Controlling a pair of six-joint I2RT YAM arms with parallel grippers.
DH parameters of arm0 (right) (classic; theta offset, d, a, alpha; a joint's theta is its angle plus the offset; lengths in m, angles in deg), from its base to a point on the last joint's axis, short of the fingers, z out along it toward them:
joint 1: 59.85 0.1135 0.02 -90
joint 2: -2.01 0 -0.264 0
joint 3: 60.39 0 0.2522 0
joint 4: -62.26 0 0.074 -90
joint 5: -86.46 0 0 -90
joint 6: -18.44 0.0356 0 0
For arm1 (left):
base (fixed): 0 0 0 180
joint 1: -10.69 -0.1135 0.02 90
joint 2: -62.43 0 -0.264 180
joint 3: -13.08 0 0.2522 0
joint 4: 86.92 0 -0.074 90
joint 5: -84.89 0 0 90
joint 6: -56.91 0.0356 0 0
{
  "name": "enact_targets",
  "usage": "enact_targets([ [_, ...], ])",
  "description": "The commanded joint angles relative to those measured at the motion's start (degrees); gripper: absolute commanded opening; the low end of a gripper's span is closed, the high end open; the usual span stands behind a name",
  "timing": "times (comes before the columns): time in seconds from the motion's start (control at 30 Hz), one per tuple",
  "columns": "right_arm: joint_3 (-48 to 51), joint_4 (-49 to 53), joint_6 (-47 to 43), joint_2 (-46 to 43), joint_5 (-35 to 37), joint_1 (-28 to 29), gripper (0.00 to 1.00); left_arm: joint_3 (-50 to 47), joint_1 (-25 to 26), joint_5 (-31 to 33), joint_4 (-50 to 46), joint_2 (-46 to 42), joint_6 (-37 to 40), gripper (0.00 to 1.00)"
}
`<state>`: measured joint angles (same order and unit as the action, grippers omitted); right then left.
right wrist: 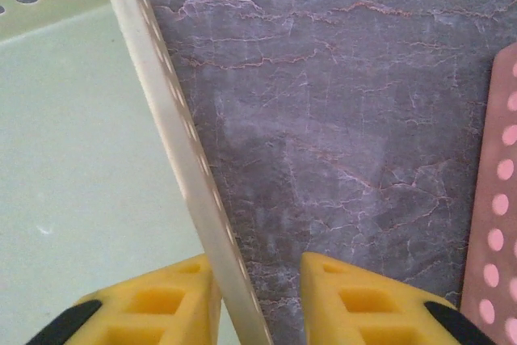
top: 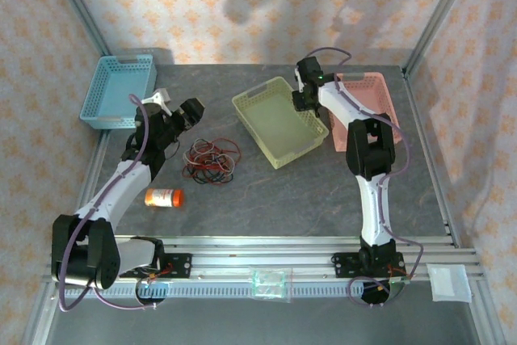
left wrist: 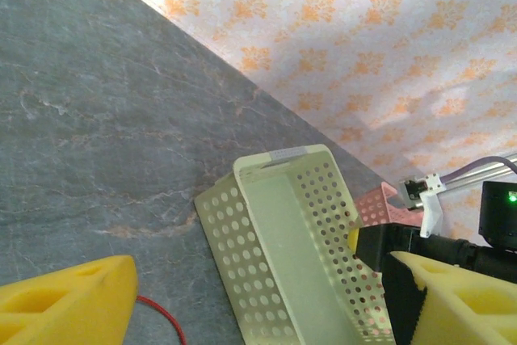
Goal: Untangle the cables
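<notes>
Three baskets sit on the table [top: 307,191]. In the top view, the blue basket [top: 113,94] at upper left shows a bare floor. So does the green basket [top: 279,123] at centre. The pink basket [top: 380,94] at right is partly covered by the right arm, and what shows of it holds nothing.

The cables [top: 212,161] lie in none of the baskets. They form a loose red and black tangle on the table at centre left, between the green basket and an orange bottle [top: 164,198] lower left of them.

In the top view, the left claw [top: 192,111] hangs just above and left of the tangle. The right claw [top: 304,101] is at the green basket's right edge.

The left wrist view shows the left claw [left wrist: 262,284] spread wide with nothing between its yellow fingers [left wrist: 65,305]. A short red strand of cable [left wrist: 160,309] curls beside the lower left finger. Beyond it are the green basket [left wrist: 283,224], its inside plain, and a corner of the pink basket [left wrist: 378,204].

The right wrist view gives what the top view cannot. The right claw [right wrist: 257,268] straddles the green basket's rim [right wrist: 174,131], one finger [right wrist: 153,305] inside against the wall and the other outside over the table. A gap remains on the outer side, so the rim is not pinched. The pink basket [right wrist: 497,191] edges the right of the frame.
</notes>
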<state>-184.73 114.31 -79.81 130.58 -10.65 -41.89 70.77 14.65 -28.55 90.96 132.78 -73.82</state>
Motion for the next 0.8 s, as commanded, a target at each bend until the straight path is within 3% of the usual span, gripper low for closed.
enact_targets([
  [0.0,-1.1,1.9,-0.3,-0.6,0.7,0.3,0.26,0.0,-0.5,-2.2,3.0,0.8,-1.2,0.8],
  [0.23,0.7,2.1,0.7,-2.5,1.6,0.6,0.17,1.0,-0.5,-3.7,1.9,2.5,-0.2,0.82],
  [0.77,11.9,3.6,3.0,-13.1,11.0,0.4,0.17,2.7,1.5,-4.5,1.0,6.5,2.1,0.84],
])
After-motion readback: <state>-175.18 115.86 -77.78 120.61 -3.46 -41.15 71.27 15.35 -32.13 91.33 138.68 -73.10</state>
